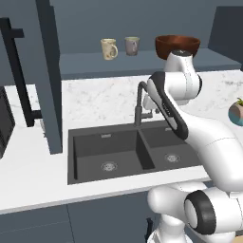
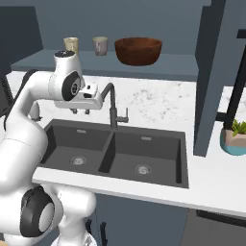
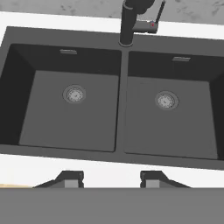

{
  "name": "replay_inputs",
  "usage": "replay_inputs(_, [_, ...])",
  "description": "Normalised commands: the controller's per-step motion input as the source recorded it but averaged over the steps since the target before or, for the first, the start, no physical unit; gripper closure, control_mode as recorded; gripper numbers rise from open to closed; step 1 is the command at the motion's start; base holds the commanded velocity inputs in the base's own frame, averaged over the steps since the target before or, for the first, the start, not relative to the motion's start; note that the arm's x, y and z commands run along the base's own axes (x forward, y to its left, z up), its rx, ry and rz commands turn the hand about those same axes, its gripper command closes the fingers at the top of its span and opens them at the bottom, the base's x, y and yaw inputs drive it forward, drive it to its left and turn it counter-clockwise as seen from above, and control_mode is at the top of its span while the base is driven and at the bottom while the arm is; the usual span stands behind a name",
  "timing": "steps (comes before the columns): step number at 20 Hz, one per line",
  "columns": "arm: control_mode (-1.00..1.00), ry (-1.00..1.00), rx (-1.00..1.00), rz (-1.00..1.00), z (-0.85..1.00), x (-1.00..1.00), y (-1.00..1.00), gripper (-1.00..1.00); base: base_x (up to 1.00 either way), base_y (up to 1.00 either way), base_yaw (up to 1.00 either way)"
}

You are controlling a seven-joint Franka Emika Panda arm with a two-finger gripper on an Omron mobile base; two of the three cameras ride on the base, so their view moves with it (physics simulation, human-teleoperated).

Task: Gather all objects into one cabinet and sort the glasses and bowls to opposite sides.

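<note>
- The gripper [image 3: 111, 177] hangs near the sink's front edge, pointing down. Its two tips stand apart and hold nothing.
- The tap [image 3: 131, 22] is well past the tips.
- The bowl [image 2: 138, 51] and two mugs [image 2: 100, 45] sit on the cabinet shelf [image 2: 163, 69], up and behind the hand, well apart from it.
- The bowl is on the right end, the mugs on the left.
- The base views show the shelf; the hand view shows the two drains instead.
- I see no red mug.
</note>
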Motion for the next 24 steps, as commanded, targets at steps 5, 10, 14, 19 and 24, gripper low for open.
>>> replay_inputs(5, [1.0, 0.0, 0.0, 0.0, 0.0, 0.0, 0.0, -1.0, -0.08, 0.0, 0.0])
replay_inputs(10, [1.0, 0.0, 0.0, 0.0, 0.0, 0.0, 0.0, -1.0, -0.69, -0.01, -0.05])
replay_inputs(14, [1.0, 0.0, 0.0, 0.0, 0.0, 0.0, 0.0, -1.0, -0.96, -0.06, -0.16])
replay_inputs(19, [1.0, 0.0, 0.0, 0.0, 0.0, 0.0, 0.0, -1.0, -0.7, -0.08, -0.37])
replay_inputs(24, [1.0, 0.0, 0.0, 0.0, 0.0, 0.0, 0.0, -1.0, 0.0, -0.06, -0.65])
